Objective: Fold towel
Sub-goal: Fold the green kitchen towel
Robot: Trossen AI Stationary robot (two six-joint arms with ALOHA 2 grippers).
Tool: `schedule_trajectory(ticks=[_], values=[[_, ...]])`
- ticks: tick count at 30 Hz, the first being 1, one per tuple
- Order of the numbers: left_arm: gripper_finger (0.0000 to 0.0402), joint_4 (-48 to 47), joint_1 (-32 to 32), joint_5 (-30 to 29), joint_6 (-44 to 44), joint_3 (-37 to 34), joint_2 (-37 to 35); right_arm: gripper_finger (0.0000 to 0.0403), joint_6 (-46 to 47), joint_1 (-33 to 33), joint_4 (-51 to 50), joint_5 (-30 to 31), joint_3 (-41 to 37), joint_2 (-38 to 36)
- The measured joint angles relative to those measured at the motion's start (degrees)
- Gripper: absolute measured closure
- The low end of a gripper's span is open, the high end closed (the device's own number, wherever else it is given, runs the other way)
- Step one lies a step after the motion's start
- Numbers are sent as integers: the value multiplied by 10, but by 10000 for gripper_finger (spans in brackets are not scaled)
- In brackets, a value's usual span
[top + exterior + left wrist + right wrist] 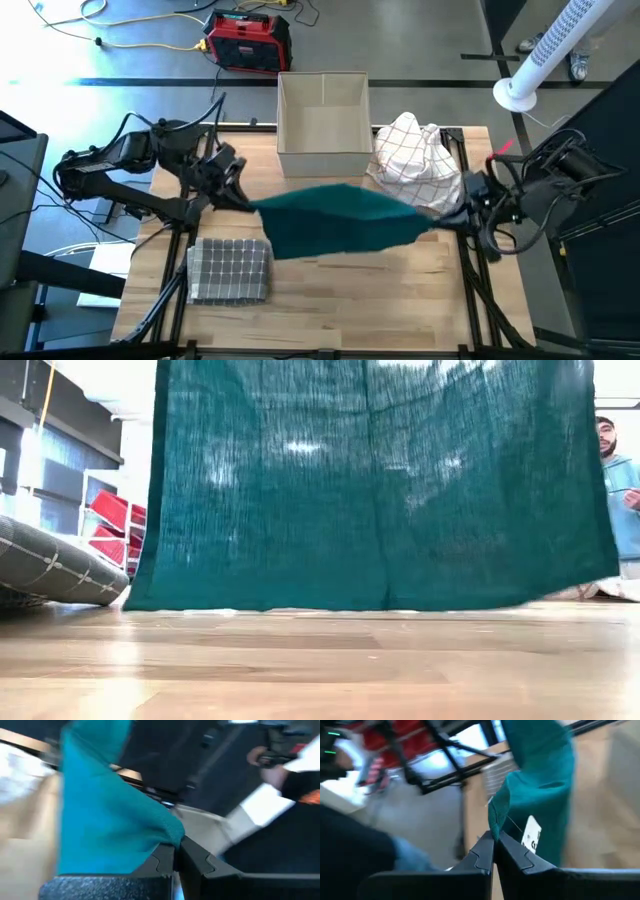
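Towel hangs stretched left-to-right, corners pinched by left gripper and right gripper.

High cam looks down at an angle on the whole counter; low cam sits at counter height, facing level across it, view filled by the teal towel. Wrist cams sit close behind each end effector; all four share the towel.

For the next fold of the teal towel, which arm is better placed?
Neither clearly: the left end effector and the right end effector each pinch an upper corner of the hanging teal towel, so both should probably lower it together.
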Motion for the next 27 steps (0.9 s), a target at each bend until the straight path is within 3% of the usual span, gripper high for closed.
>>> schedule_trajectory(ticks=[10, 17, 22, 27], values=[[401, 146, -106, 72, -139, 0, 16, 403, 4, 73, 138, -64, -1, 36], [401, 171, -123, 92, -175, 0, 31, 403, 35, 114, 158, -49, -1, 48], [401, 121, -113, 84, -116, 0, 54, 403, 140, 120, 28, -7, -1, 50], [401, -43, -87, 2, -32, 0, 90, 403, 332, 119, -211, 26, -3, 62]])
